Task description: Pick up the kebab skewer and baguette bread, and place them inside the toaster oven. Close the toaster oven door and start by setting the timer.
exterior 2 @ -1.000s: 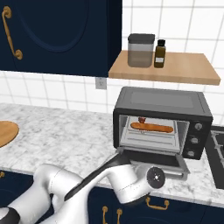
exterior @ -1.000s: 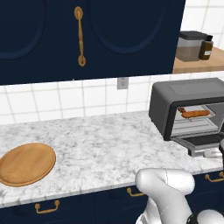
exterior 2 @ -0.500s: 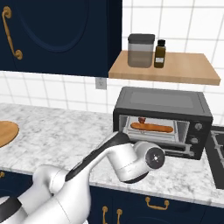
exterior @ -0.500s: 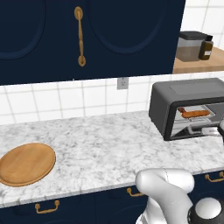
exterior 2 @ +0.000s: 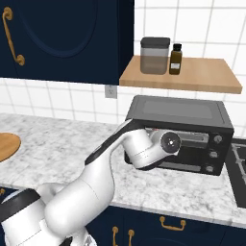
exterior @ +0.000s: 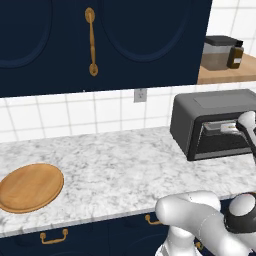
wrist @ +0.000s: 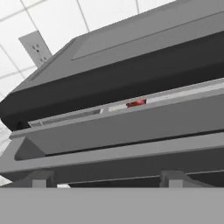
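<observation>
The claw stands wide open with nothing in it, its 2 tips just under the door in the hand view. The door is tilted nearly shut: only a thin slit is left along its top edge, and through it shows a speck of red, likely the skewer. I cannot make out the baguette through the slit. The oven sits on the desk at its right end, under the wooden shelf with a canister and bottle.

The step in hand looks like closing the door. To do it well, keep pushing the door's lower face up and toward the oven body, following the hinge arc, so the tips do not slip off the panel or catch the handle bar. Push until the slit is gone, then draw back straight. The knobs stand on the oven's right front, and the timer comes after. The empty plate lies well apart, at the left.
</observation>
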Controlling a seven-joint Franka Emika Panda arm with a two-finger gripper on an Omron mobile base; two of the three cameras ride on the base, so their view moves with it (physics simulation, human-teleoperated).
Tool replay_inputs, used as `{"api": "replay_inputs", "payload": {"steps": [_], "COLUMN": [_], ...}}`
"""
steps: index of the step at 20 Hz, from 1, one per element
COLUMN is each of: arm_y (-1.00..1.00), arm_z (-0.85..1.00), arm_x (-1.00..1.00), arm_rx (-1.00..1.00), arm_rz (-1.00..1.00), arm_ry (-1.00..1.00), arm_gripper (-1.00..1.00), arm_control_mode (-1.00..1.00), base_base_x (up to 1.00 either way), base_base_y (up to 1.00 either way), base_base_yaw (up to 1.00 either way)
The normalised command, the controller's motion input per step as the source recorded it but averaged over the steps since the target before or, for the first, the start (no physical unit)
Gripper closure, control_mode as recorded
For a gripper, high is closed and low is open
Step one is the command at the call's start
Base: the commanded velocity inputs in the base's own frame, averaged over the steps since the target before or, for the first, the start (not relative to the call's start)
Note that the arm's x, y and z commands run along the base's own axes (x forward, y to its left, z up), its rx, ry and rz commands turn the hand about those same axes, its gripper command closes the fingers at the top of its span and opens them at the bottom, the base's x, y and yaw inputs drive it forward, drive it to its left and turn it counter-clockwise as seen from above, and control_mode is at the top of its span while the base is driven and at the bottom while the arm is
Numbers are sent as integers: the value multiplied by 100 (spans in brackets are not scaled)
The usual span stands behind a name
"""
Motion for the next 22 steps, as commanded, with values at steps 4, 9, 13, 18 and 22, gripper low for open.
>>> {"api": "replay_inputs", "payload": {"steps": [4, 9, 13, 18, 22], "arm_y": [-1, 2, 18, 3, -21], "arm_z": [0, -5, -10, 4, 15], "arm_x": [5, 33, 37, -20, -77], "arm_rx": [0, 0, 0, 0, 0], "arm_rz": [0, 0, -1, 0, 0], "arm_ry": [0, 0, -3, -4, -5], "arm_gripper": [-100, -100, -100, -100, -100], "arm_control_mode": [-100, -100, -100, -100, -100], "base_base_x": [0, 0, 0, 0, 0], "base_base_y": [0, 0, 0, 0, 0], "base_base_yaw": [0, 0, 0, 0, 0]}}
